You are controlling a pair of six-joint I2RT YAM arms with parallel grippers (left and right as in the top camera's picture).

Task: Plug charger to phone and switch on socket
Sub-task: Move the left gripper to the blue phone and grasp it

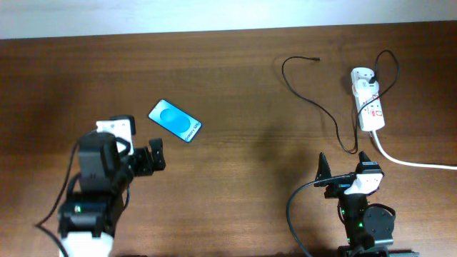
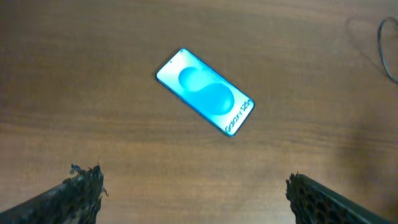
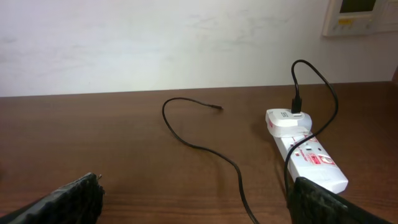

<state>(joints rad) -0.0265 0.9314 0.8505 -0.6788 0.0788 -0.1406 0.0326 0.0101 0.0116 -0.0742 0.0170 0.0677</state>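
The phone [image 1: 175,121] lies flat on the wooden table, blue screen up, tilted; it also shows in the left wrist view [image 2: 205,92]. My left gripper [image 1: 151,158] [image 2: 194,190] is open and empty, just short of the phone. The charger [image 1: 314,100] is a thin black cable looping from the white plug block on the socket [image 1: 368,100] to a loose tip at the far middle [image 1: 317,59]. In the right wrist view the charger [image 3: 205,149] and socket [image 3: 308,155] lie ahead. My right gripper [image 1: 344,165] [image 3: 196,196] is open and empty, near the cable's lowest bend.
A thick white cord [image 1: 414,163] runs from the socket off the right edge. A white wall [image 3: 155,37] stands behind the table's far edge. A black robot cable [image 1: 296,214] loops beside the right arm's base.
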